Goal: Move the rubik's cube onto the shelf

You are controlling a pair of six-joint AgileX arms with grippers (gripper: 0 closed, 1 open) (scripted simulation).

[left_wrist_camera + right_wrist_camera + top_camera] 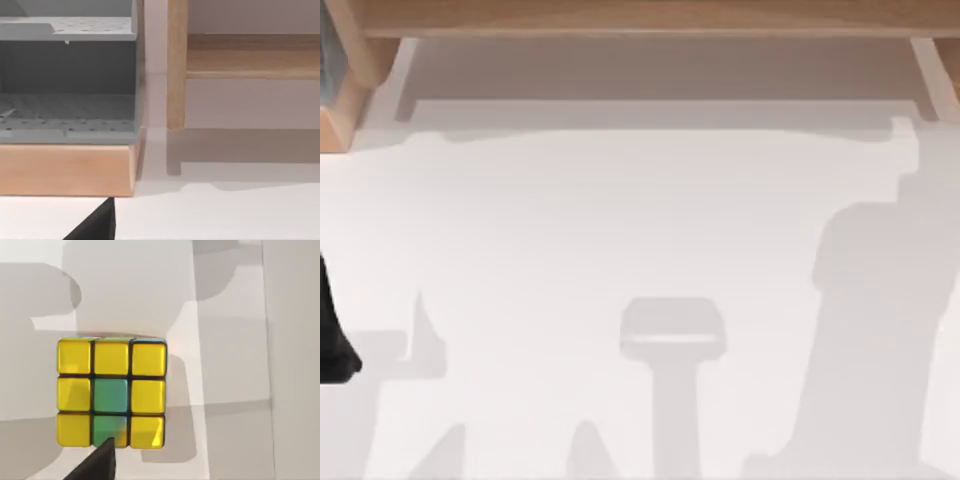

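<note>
Inspector A: Surroundings first. In the top view, the shelf (640,18) runs along the upper edge of the frame as a light tan board, with a pale support (932,75) at the upper right. A wooden-based unit (345,100) sits in the upper left corner. The white table (620,220) below carries broad shadows.

Inspector B: Confirmed from the left wrist view: a grey perforated rack (67,75) on a wooden base (67,170), just beside a shelf upright (177,65). A dark part of the left arm (332,330) shows at the left edge of the top view.

Inspector A: The task item?

Inspector B: The rubik's cube (111,392) appears left of centre in the right wrist view, resting on the white surface. The visible face is yellow with two green squares, centre and lower middle. A dark tip, probably a finger (97,464), overlaps its lower edge.

Inspector A: Finger spread?

Inspector B: I cannot tell for either gripper, nor whether the cube is held.
</note>
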